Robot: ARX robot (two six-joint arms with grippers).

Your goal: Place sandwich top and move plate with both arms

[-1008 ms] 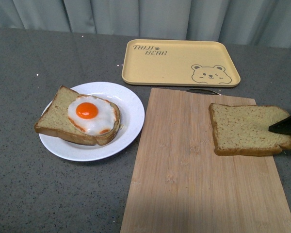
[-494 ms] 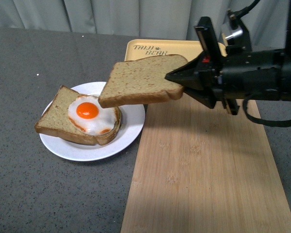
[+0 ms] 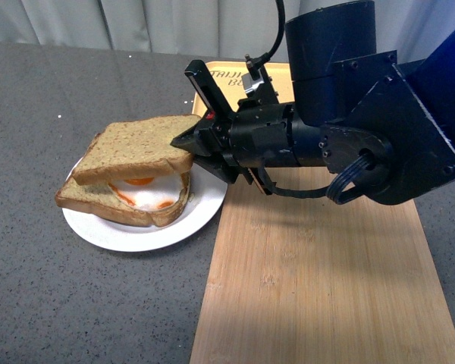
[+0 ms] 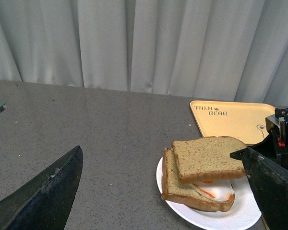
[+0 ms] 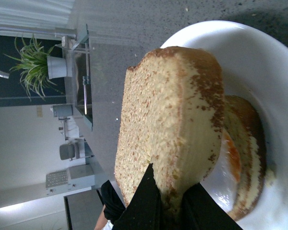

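**A:** kitchen or lab, what d'you reckon?

**B:** lab or office dressed up as a kitchen, imo. Grey speckled tabletop (image 3: 61, 288), pale curtain (image 4: 134, 43) hung as a backdrop, and a wooden board (image 3: 311, 288), a yellow tray (image 4: 230, 117) and a plated egg sandwich for props. The right wrist cam catches a potted plant (image 5: 34, 72) and maybe an office chair (image 5: 67, 151), too small to be sure.
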